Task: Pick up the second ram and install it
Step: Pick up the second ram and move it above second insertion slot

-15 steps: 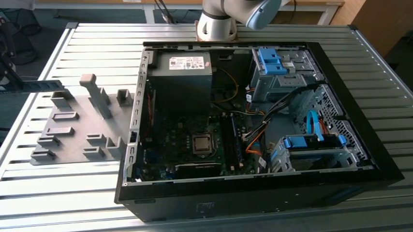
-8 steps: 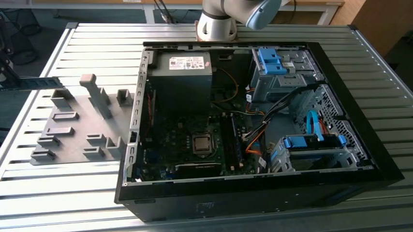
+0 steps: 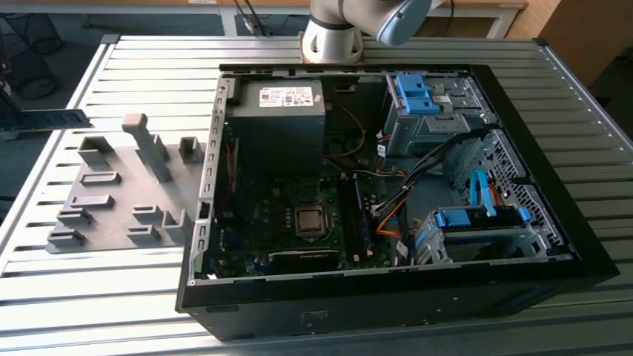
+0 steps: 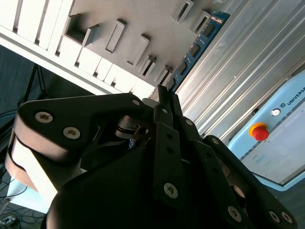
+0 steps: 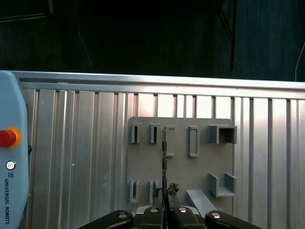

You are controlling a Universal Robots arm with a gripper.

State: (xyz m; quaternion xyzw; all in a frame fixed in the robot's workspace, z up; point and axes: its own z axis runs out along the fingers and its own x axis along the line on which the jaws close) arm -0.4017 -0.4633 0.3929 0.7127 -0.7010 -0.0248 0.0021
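In both wrist views my gripper (image 4: 164, 94) (image 5: 165, 194) is shut on one end of the second ram (image 4: 195, 47) (image 5: 164, 157). It is a thin blue-green stick with black chips that sticks out past the fingertips. In the first wrist view it appears edge-on. It hangs above the grey slotted holder tray (image 5: 190, 167) (image 4: 119, 19), apart from its slots. In the exterior view the tray (image 3: 109, 200) lies on the slatted table to the left of the open computer case (image 3: 514, 133). The motherboard (image 3: 267, 215) lies inside the case. The arm's base (image 3: 331, 37) stands behind the case.
A pale blue pendant with a red stop button (image 4: 259, 132) (image 5: 7, 137) lies on the slatted metal table (image 5: 86, 157) beside the tray. The table's edge (image 5: 143, 78) runs past the tray. Inside the case are a power supply (image 3: 282, 96), bright blue drive clips (image 3: 416, 93) and cables.
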